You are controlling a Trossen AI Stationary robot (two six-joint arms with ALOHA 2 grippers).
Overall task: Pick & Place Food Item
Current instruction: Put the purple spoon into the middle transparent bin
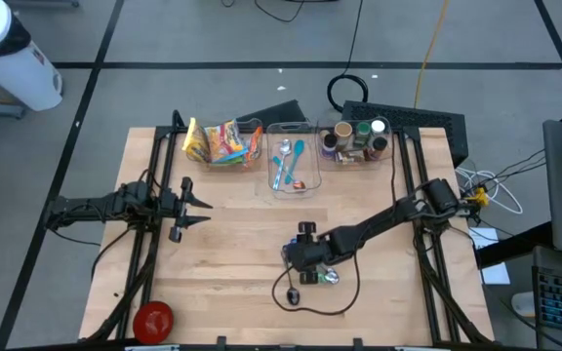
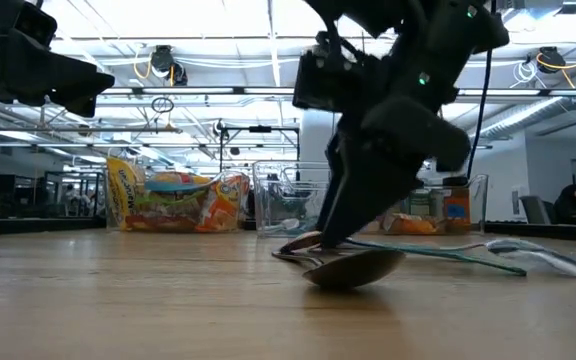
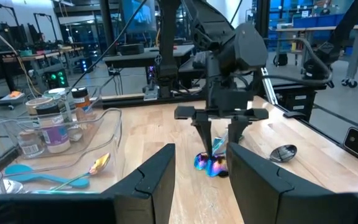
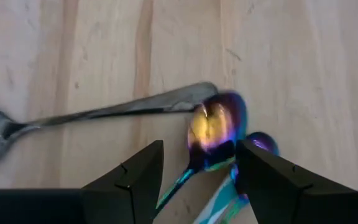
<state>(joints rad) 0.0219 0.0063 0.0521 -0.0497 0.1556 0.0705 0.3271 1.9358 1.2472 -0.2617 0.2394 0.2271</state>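
Two iridescent spoons (image 4: pixel 215 127) and a silver spoon (image 4: pixel 98 112) lie flat on the wooden table, near its middle. My right gripper (image 4: pixel 201 155) slants down over them, open. Its fingers stand on either side of one iridescent spoon's neck, and the tips are low at the table (image 2: pixel 316 240). The silver spoon's handle end lies against that spoon's bowl. Snack packets (image 1: pixel 224 141) sit in a clear bin at the back left. My left gripper (image 1: pixel 203 207) waits open and level above the table's left side. My right gripper's fingers (image 3: pixel 205 134) come down slanting from the table's right side, with the iridescent spoon's neck (image 4: pixel 199 163) in the gap between them. The spoon lies flat on the table. Whether either fingertip touches a spoon, I cannot tell.
At the back stand a clear bin of utensils (image 1: pixel 293 166) and a bin of bottles and jars (image 1: pixel 359 141). A black cable loop (image 1: pixel 310 297) hangs from my right arm above the table. A red round object (image 1: pixel 152 319) sits at the near left corner.
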